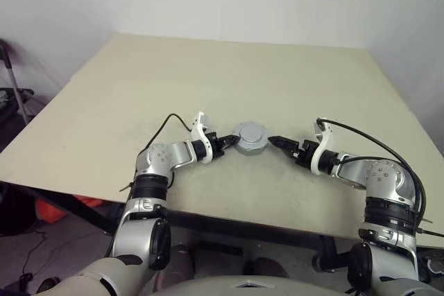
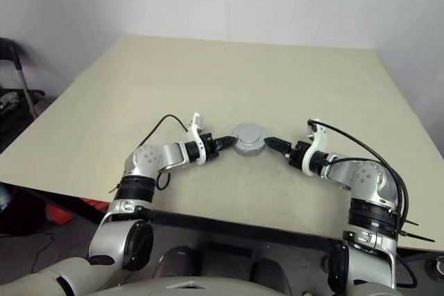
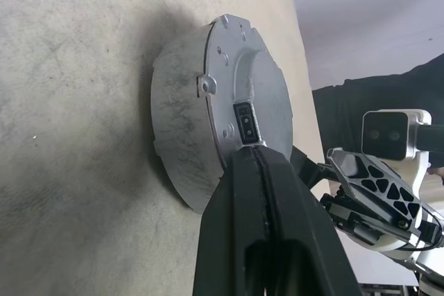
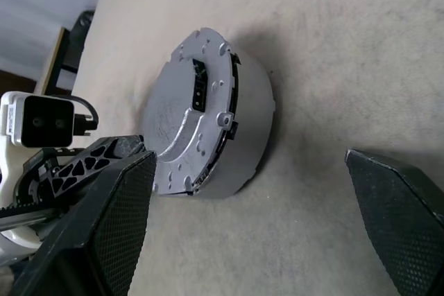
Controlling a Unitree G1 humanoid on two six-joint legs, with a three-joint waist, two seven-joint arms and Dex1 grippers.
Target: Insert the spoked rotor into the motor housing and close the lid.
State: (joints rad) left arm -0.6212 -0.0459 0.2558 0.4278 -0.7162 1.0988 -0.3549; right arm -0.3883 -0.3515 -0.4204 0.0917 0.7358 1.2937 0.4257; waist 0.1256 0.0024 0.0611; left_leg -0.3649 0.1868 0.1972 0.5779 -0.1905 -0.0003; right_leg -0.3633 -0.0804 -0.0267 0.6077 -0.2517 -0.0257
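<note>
The round grey motor housing (image 1: pixel 248 145) stands near the table's front edge, with the grey lid (image 3: pixel 258 95) on top of it. The spoked rotor is hidden. My left gripper (image 1: pixel 231 141) is shut with nothing between its fingers, and its tips lie against the lid's edge on the housing's left side. In the left wrist view the shut fingers (image 3: pixel 277 192) meet the lid just below a small dark socket (image 3: pixel 244 120). My right gripper (image 1: pixel 275 141) is open a short way to the right of the housing, pointing at it without touching.
The beige table (image 1: pixel 229 74) stretches far back behind the housing. Its front edge (image 1: pixel 229 218) runs close under both arms. A black cable (image 1: pixel 374 140) loops over my right forearm. Dark equipment stands off the table at the far left (image 1: pixel 14 95).
</note>
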